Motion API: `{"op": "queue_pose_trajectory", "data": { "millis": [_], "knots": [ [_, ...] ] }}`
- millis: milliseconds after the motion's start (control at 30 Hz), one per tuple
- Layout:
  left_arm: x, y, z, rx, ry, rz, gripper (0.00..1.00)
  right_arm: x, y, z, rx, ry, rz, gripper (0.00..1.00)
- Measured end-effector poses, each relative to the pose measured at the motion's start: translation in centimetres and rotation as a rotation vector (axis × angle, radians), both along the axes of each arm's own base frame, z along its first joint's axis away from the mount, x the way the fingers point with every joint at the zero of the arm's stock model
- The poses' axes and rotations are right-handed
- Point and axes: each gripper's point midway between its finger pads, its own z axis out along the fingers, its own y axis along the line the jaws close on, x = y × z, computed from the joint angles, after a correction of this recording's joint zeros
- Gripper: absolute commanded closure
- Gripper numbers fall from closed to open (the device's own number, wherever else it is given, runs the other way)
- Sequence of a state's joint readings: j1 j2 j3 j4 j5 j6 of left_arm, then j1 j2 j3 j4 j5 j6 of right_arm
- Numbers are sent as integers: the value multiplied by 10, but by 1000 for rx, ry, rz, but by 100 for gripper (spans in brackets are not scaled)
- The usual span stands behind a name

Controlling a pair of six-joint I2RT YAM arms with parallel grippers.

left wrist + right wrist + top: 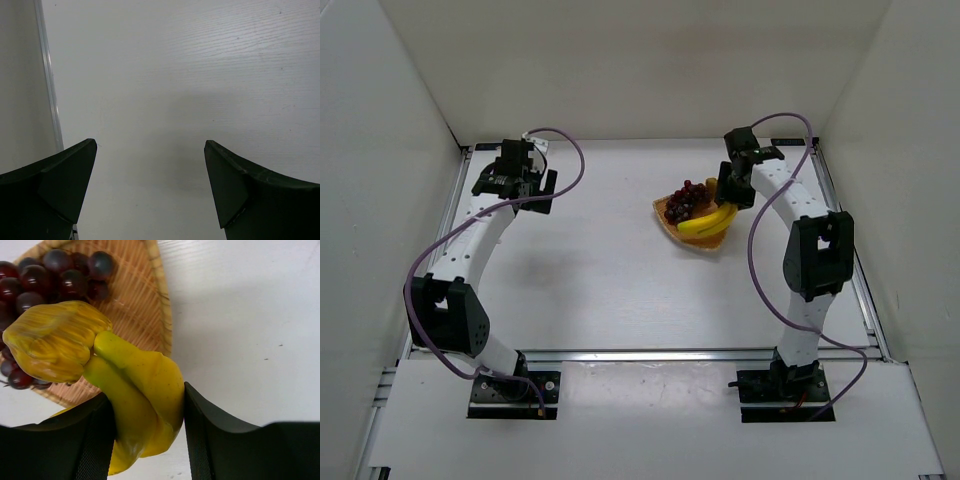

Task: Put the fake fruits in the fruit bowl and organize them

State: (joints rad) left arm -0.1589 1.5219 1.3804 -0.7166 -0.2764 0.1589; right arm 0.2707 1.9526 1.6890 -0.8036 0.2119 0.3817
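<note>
The fruit bowl (663, 211) is a tan woven basket right of the table's centre. Dark red grapes (688, 197) lie in its far half. The yellow banana bunch (708, 223) curves over its near right side. My right gripper (727, 190) is opening around the bunch close to its stem end. In the right wrist view both fingers flank the bananas (145, 390) at the gripper (147, 410), with the knobbly stem end over the basket weave (135, 300) and the grapes (50, 280) beyond. My left gripper (535, 188) stands open at the far left, with only bare table between its fingers (60, 185).
White walls close in the table on the left, back and right. An aluminium rail (50, 85) runs along the left edge near my left gripper (150, 150). Purple cables loop off both arms. The arm bases are bolted at the near edge.
</note>
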Motion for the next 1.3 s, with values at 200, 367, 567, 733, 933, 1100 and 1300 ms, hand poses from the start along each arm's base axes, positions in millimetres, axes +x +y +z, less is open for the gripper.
{"op": "queue_pose_trajectory", "data": {
  "millis": [200, 367, 567, 733, 933, 1100, 1300],
  "knots": [
    [-3, 1, -2, 1, 12, 3, 0, 11, 10, 12, 38, -37, 24, 0],
    [-4, 5, -2, 2, 18, 13, 0, 15, 8, 24, 27, -63, 32, 0],
    [-6, 25, -2, -10, 20, 68, 0, -17, -32, 90, 67, -210, -56, 0],
    [-12, 55, 4, -47, -2, 167, 0, -84, -147, 167, 56, -480, -366, 0],
    [-24, 71, -2, -101, 7, 239, 0, -163, -200, 108, 21, -397, -591, 0],
    [-28, 75, -5, -136, 16, 266, 0, -195, -188, 51, 44, -253, -611, 0],
    [-31, 77, -5, -171, 15, 280, 0, -200, -185, 52, 54, -269, -620, 0]
  ]
}}
